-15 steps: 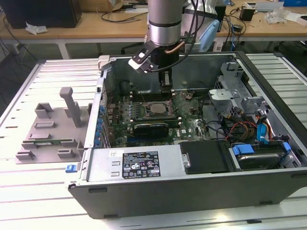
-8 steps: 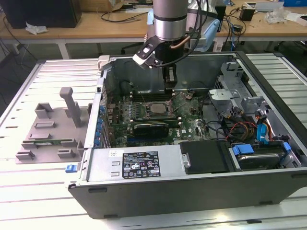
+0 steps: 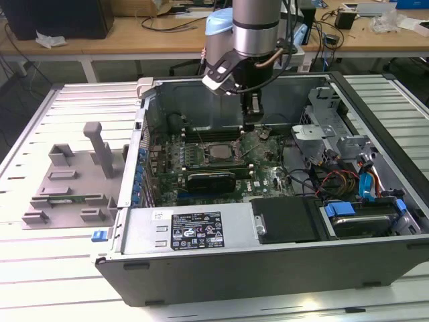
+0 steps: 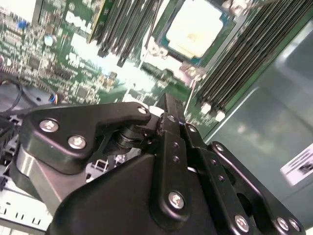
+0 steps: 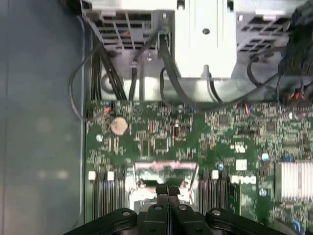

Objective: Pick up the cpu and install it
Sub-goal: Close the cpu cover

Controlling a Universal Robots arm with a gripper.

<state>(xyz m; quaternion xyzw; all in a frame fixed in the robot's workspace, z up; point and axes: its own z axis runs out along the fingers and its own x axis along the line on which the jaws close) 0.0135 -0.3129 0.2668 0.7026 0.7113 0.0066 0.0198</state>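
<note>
The computer case [image 3: 268, 275] lies open on its side on the slatted worktop [image 3: 40, 282], so its walls form a rim all round the green board [image 3: 265, 171] inside. The arm reaches down past the far wall, and the claw [image 3: 249, 125] hangs low over the board with its fingers pressed together and nothing between them, as both wrist views also show [image 4: 166, 100] [image 5: 167, 187]. The cpu [image 3: 213, 152] sits in its metal-framed socket near the middle of the board, just to the exterior view's left of the claw and apart from it. In the second wrist view its bright square top [image 4: 198, 24] lies between two banks of dark memory slots [image 4: 234, 63]. There is open room straight above the socket. Closer in, the long black card [image 3: 211, 180] runs along its near side, and beyond that the labelled power box [image 3: 194, 231] fills the near edge. On the exterior view's right, a grey drive cage [image 3: 322, 124] and a tangle of cables [image 3: 335, 181] crowd that side of the case. In the first wrist view a coin battery [image 5: 119, 126] sits on the board ahead of the fingertips. Outside the case, on the exterior view's left, a grey holder [image 3: 67, 181] rests on the worktop.
</note>
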